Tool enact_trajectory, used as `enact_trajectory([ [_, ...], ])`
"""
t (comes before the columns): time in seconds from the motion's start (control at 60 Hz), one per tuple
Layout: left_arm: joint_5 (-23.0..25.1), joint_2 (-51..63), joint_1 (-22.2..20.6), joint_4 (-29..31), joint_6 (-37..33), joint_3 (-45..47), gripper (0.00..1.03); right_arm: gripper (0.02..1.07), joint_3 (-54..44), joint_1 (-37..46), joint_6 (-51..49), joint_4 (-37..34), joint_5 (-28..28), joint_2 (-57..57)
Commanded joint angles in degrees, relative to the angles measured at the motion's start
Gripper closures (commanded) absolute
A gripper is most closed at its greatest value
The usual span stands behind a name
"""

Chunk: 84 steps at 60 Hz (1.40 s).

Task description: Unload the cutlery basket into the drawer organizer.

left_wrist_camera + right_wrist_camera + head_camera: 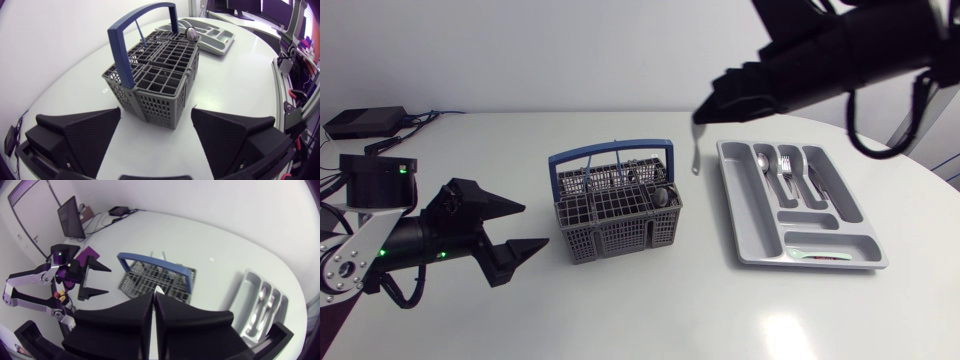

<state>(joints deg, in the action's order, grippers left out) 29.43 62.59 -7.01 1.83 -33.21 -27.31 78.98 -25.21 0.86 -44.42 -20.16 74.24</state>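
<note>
The right tool (pixel 704 112) hangs above the counter (pixel 620 310), clamped on a piece of cutlery (pixel 695 152) between the basket (pixel 610 235) and the organizer (pixel 745 200). The left tool (pixel 532 227) rests beside the basket, fingers apart.

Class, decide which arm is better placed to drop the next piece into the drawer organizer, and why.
Right. The right tool is shut on a cutlery piece, raised between the cutlery basket and drawer organizer. The left tool sits open, empty, on the basket's other side.
</note>
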Motion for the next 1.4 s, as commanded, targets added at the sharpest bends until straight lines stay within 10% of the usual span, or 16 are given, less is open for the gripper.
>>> enact_trajectory([
  [0.0,-0.87,-1.06,-1.43,0.81,0.52,-0.90,0.06,1.01,-3.75,5.79,-1.13,-2.77,0.21,-4.01],
  [0.45,-3.06,-3.17,-4.77,3.01,1.75,-2.13,0.06,1.01,-28.00,38.48,-15.80,0.13,7.68,-11.83],
  [1.383,-3.15,-5.72,-4.42,5.21,1.83,-2.66,0.06,0.95,-42.15,26.88,-11.50,28.69,28.95,6.36],
])
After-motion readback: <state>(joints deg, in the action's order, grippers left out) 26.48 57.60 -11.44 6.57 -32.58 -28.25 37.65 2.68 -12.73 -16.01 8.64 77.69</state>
